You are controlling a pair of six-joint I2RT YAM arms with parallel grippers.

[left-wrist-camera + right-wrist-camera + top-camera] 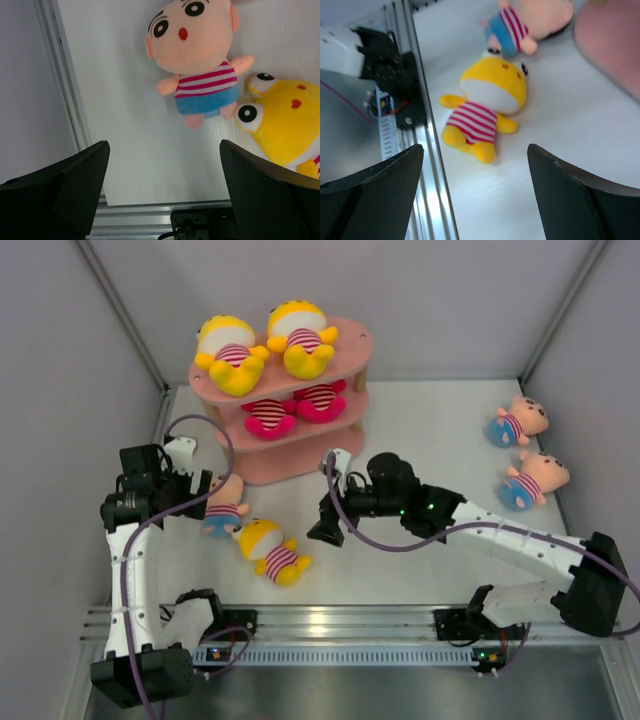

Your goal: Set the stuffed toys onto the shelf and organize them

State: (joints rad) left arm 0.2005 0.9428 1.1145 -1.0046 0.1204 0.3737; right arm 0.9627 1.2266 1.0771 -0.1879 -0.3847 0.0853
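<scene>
End effectors, left (163, 142) and right (475, 146), gape empty; four striped plush dolls (232, 355) sit on the pink three-tier shelf (355, 340), four others (272, 552) lie on the white bench (420, 430).

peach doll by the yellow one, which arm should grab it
Left, likely: the left gripper, jaws open, hangs above the peach doll; the right gripper sits farther off, facing the yellow doll.

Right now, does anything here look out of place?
Not everything is on the pink shelf: on the table lie a yellow doll and a peach-headed doll together by the left gripper, and two more peach-headed dolls far off to the right.
</scene>
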